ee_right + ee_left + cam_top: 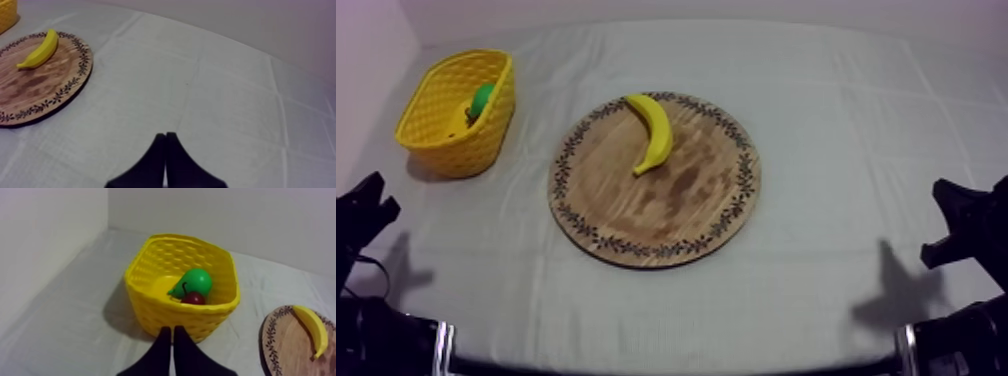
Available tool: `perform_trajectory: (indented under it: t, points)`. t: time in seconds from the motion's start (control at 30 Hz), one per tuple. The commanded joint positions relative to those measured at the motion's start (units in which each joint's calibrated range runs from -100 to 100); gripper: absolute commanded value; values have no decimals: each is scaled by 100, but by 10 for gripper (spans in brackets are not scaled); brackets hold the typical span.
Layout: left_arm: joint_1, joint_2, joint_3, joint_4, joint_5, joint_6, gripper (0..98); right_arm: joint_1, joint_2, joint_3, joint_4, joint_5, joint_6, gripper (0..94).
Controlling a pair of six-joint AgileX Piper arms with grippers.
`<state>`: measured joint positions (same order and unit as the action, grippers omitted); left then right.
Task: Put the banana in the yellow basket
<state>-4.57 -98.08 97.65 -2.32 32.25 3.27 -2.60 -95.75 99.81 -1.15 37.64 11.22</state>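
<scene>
Both jaws closed, curved yellow banana (658,130) lying on wooden board (666,215)

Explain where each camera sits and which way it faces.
Top view: above the table, looking down at a slant on wooden board, banana and yellow basket; left arm and right arm at its lower corners.
Left wrist view: on the left arm, facing the yellow basket with pear and small red fruit inside; left end effector shut.
Right wrist view: on the right arm, facing across the table toward the wooden board; right end effector shut.
Shared: all three show the banana on the wooden board.
</scene>
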Motion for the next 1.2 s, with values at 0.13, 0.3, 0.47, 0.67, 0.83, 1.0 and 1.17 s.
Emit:
perform_trajectory:
  t: [0.13, 0.3, 0.47, 0.67, 0.83, 1.0, 1.17]
  points:
    - [110, 1109, -1200, -6, -101, -49, 0, 0, 0, -3, 0, 2, -1, 3]
    - [356, 2188, -2624, -10, 236, 28, 0, 0, 0, -3, 0, 2, -1, 3]
    - [729, 3330, -4214, -192, 709, 174, 0, 0, 0, -3, 0, 2, -1, 3]
    - [1160, 4572, -5942, -432, 1433, 333, 0, 0, 0, -3, 0, 2, -1, 3]
    - [1453, 5407, -6700, -648, 1629, 467, 0, 0, 0, -3, 0, 2, -1, 3]
    - [1724, 6084, -7100, -781, 1734, 596, 0, 0, 0, -3, 0, 2, -1, 3]
    - [2055, 6675, -7594, -807, 2142, 802, 0, 0, 0, -3, 0, 2, -1, 3]
